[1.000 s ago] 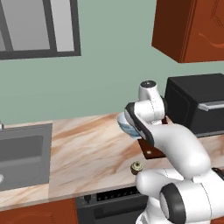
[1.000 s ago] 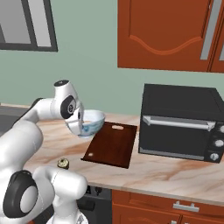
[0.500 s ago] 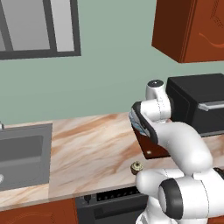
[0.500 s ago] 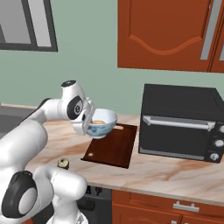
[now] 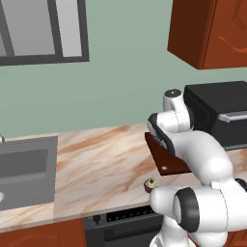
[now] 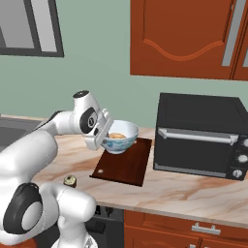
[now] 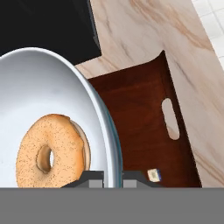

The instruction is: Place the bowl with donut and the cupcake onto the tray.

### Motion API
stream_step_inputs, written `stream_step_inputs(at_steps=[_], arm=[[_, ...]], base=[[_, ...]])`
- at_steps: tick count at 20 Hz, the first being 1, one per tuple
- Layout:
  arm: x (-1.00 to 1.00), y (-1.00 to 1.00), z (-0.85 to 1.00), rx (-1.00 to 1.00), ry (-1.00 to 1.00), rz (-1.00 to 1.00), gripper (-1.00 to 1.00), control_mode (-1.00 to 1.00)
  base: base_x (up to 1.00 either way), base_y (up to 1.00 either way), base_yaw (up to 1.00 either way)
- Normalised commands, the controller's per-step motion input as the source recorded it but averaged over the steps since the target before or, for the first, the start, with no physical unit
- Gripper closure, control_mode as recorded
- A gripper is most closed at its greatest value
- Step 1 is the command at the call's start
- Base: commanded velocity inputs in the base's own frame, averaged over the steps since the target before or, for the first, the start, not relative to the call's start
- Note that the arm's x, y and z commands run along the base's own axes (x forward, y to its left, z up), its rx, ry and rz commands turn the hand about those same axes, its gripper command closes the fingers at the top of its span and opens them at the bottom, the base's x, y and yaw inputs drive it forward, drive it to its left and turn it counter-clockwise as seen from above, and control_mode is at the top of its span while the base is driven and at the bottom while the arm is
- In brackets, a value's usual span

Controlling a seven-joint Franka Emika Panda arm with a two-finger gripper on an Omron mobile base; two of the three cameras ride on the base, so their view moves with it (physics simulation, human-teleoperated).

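- Right base view: jaws clamped on the rim of the bowl (image 6: 120,137), donut (image 6: 116,136) inside, held above the tray (image 6: 131,164).
- Cupcake (image 6: 70,181) sits on the table (image 6: 193,191), near left.

Donut (image 7: 51,148) in bowl (image 6: 120,136), bowl above tray (image 6: 121,164); cupcake (image 6: 70,181) left of tray; microwave (image 6: 202,135) right.

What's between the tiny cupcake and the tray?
Only bare marble counter separates the cupcake from the tray in the right base view; the bowl hangs above the tray, not between them.
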Motion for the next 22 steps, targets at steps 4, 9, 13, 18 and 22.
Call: stream_step_inputs(at_steps=[4,9,13,18,22], arm=[[0.38,-0.1,-0.04,0.0,0.0,-0.11,1.0,-1.0],[0.36,-0.12,-0.05,0.0,0.0,-0.1,1.0,-1.0],[0.25,-0.14,-0.09,0.0,0.0,-0.09,1.0,-1.0],[0.22,-0.13,-0.12,0.0,0.0,-0.09,1.0,-1.0],[0.06,-0.02,-0.32,0.0,0.0,-0.09,1.0,-1.0]], base=[[0.0,0.0,0.0],[0.0,0.0,0.0],[0.0,0.0,0.0],[0.0,0.0,0.0],[0.0,0.0,0.0]])
